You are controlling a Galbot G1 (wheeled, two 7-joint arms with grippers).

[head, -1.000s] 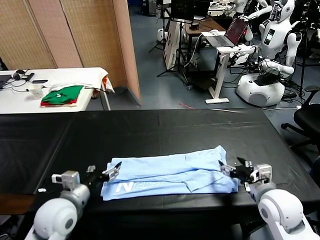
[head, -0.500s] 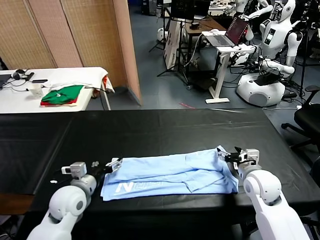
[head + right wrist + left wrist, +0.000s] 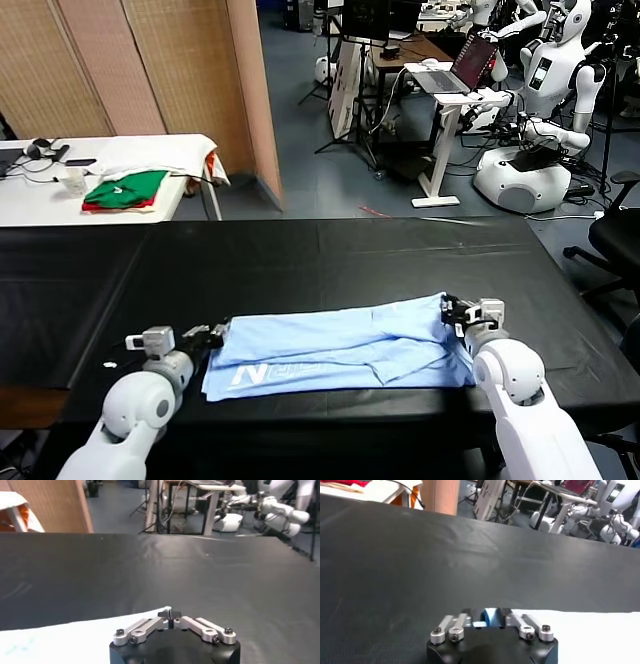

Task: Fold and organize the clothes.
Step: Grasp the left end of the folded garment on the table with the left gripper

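The pale blue T-shirt lies folded into a long band across the near part of the black table, with white lettering showing near its left end. My left gripper sits at the far left corner of the band, closing on a pinch of blue cloth that shows between its jaws in the left wrist view. At the shirt's far right corner my right gripper is shut, its tips meeting on the cloth's corner. The T-shirt spreads away beside it.
Green and red folded garments rest on a white table at the back left. Behind the black table are a wooden partition, a laptop stand and white robots. A black chair stands at the right.
Both grippers moved inward and away from me to the shirt's far corners and went from open to shut on the cloth at the right, still closing at the left. The shirt's far edge has barely shifted.
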